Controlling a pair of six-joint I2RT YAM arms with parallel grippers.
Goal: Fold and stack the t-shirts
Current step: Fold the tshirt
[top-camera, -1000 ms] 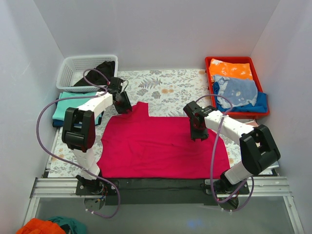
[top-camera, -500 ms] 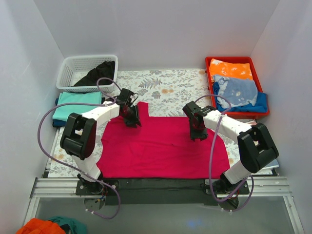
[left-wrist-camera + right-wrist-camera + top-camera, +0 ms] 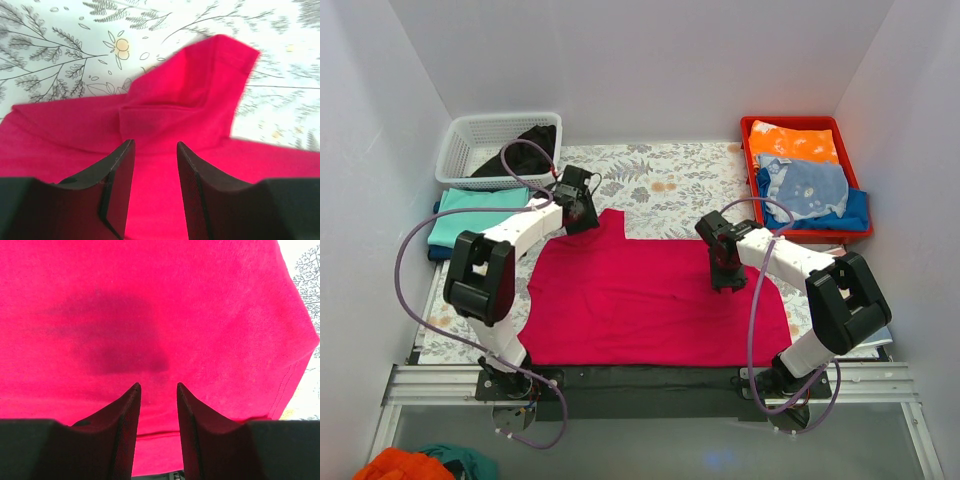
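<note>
A large crimson-red t-shirt (image 3: 650, 300) lies spread on the floral table. One sleeve (image 3: 613, 222) sticks up at its far left and shows folded over in the left wrist view (image 3: 190, 95). My left gripper (image 3: 582, 222) is open and empty just left of that sleeve, its jaws (image 3: 154, 150) parted over the red cloth. My right gripper (image 3: 722, 280) is open and empty, pointing down over the shirt's right part (image 3: 150, 315). A folded teal t-shirt (image 3: 480, 212) lies on a dark blue one at the left. A black t-shirt (image 3: 525, 148) lies in the white basket.
A white basket (image 3: 470, 140) stands at the back left. A red tray (image 3: 750, 165) at the back right holds orange, pale blue and blue clothes. A black strip (image 3: 650, 378) runs along the near edge. Orange and teal cloth (image 3: 410, 465) lies below the table.
My left gripper swung right onto the shirt's upper left, then drew back to the far left beside the sleeve. My right gripper stayed over the shirt, shifting only slightly.
</note>
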